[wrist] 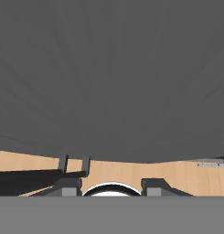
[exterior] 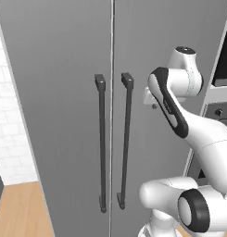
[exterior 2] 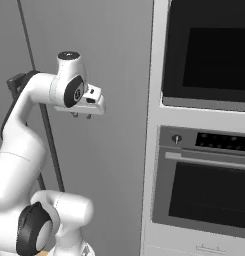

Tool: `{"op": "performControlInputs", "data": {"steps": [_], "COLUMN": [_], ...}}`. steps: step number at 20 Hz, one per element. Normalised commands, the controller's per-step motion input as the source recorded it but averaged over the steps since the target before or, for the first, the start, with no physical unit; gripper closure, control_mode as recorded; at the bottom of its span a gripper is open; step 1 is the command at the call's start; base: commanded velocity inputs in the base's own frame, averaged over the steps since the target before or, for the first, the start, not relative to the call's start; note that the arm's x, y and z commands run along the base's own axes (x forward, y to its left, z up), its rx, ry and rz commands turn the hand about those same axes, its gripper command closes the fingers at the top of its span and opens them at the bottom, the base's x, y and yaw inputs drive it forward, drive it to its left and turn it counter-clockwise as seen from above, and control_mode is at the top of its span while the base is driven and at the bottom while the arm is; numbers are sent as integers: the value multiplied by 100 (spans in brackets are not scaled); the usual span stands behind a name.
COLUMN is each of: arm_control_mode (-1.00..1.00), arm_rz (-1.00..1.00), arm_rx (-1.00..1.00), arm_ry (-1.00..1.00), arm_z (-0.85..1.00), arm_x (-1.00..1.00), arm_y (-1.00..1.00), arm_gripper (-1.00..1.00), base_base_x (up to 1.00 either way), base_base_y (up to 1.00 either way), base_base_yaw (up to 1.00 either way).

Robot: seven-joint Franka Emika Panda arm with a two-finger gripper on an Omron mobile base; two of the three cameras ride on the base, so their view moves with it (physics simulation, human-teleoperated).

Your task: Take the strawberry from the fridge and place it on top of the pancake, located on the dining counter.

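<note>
While both doors of the tall grey two-door fridge (exterior: 59,115) are shut, the task has barely begun: no strawberry is out, nothing is carried, and the pancake and dining counter aren't in front of the robot. By my reading the job is at its very start, approx. the approach-to-door stage.

The white arm's two-finger gripper (exterior 2: 81,115) hangs close in front of the right door panel, fingers pointing down, w/ the jaws spread open and nothing between them. In the hand view the short dark fingertips (wrist: 150,186) look along flat grey door surface, w/ light wood floor beyond them.

Rel. to the jaws: the right door's long dark vertical bar handle (exterior: 126,139) is off to one side of them, near but not touching; the left door's matching bar handle (exterior: 102,143) sits just past it, across the centre seam. On the jaws' other side stands a white oven tower w/ dark glass doors (exterior 2: 204,140), apart from the gripper.

The strawberry must be inside the fridge, behind the doors, so its exact shelf can't be told.

Left to do, as I judge it: grab a handle, swing the door open, find and pick the fruit, drive to the counter, set it on the pancake stack. Basically everything.
</note>
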Motion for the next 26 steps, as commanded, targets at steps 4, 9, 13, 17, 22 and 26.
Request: {"op": "performControlInputs", "data": {"steps": [4,9,13,17,22,26], "arm_control_mode": [100,100,100,100,100,100], "arm_rz": [0,0,0,0,0,0], "arm_rx": [0,0,0,0,0,0], "arm_ry": [0,0,0,0,0,0], "arm_z": [0,0,0,0,0,0], "arm_x": [0,0,0,0,0,0], "arm_y": [0,0,0,0,0,0], "arm_gripper": [-100,-100,-100,-100,-100,-100], "base_base_x": [-23,-58,-14,0,-3,-49], "base_base_y": [0,32,66,74,47,-10], "base_base_yaw": [-1,-8,-7,-5,-7,-6]}}
